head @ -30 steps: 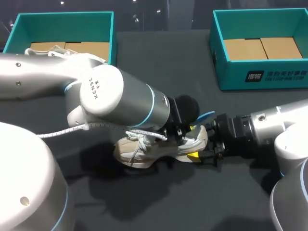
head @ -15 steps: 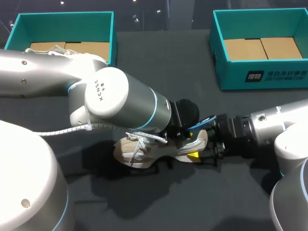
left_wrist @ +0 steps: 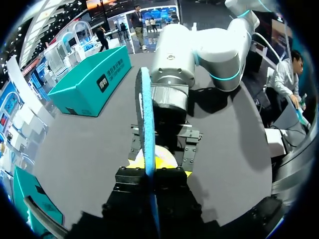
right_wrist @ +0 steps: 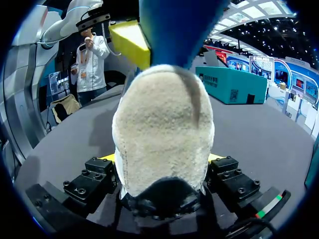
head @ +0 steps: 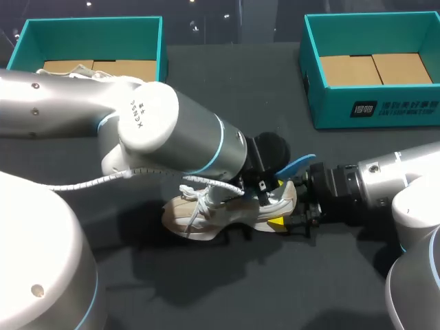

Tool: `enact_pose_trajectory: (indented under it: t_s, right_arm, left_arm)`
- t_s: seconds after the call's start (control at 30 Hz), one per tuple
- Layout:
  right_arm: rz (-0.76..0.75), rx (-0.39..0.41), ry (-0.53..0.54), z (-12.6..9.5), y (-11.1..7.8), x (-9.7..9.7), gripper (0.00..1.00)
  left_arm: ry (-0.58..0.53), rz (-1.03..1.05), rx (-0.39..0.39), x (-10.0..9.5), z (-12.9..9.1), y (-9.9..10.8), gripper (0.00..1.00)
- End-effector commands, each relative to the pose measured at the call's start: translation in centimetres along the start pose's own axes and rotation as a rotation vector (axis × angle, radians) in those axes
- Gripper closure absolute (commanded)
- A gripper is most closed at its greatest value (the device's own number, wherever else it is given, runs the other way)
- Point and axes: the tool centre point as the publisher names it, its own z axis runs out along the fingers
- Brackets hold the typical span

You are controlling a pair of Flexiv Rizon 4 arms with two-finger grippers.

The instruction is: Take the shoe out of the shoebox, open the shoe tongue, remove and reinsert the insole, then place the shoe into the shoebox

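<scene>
Dark table [head: 206, 295]: right gripper [right_wrist: 160, 162] clamps shoe [head: 206, 216] heel; left gripper [left_wrist: 149, 168] pinches insole [left_wrist: 144, 114].

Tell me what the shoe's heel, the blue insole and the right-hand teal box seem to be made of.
The shoe heel: cream suede-like fabric, matte, with a fuzzy nap. The insole: thin and smooth-edged, probably foam, though that's a guess. The shoebox: matte teal cardboard, with plain brown flaps showing inside.
</scene>
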Motion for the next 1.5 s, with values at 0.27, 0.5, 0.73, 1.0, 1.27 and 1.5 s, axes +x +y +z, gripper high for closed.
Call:
enact_pose_trajectory:
  t_s: [0.27, 0.5, 0.73, 1.0, 1.27, 1.5]
  right_arm:
    - [0.001, 0.003, -0.002, 0.0, 0.1, 0.1, 1.00]
    - [0.001, 0.003, -0.002, 0.0, 0.1, 0.1, 1.00]
    - [0.001, 0.003, -0.002, 0.0, 0.1, 0.1, 1.00]
    - [0.001, 0.003, -0.002, 0.0, 0.1, 0.1, 1.00]
    - [0.001, 0.003, -0.002, 0.0, 0.1, 0.1, 1.00]
    - [0.001, 0.003, -0.002, 0.0, 0.1, 0.1, 1.00]
  left_arm:
    - [0.183, -0.045, 0.074, 0.4, -5.5, -4.4, 1.00]
    - [0.183, -0.045, 0.074, 0.4, -5.5, -4.4, 1.00]
    - [0.246, -0.173, 0.226, 0.1, -8.7, -6.0, 1.00]
    - [0.322, -0.264, 0.462, 0.0, -15.6, -10.5, 1.00]
    - [0.322, -0.264, 0.462, 0.0, -15.6, -10.5, 1.00]
    - [0.347, -0.311, 0.571, 1.1, -18.3, -9.9, 1.00]
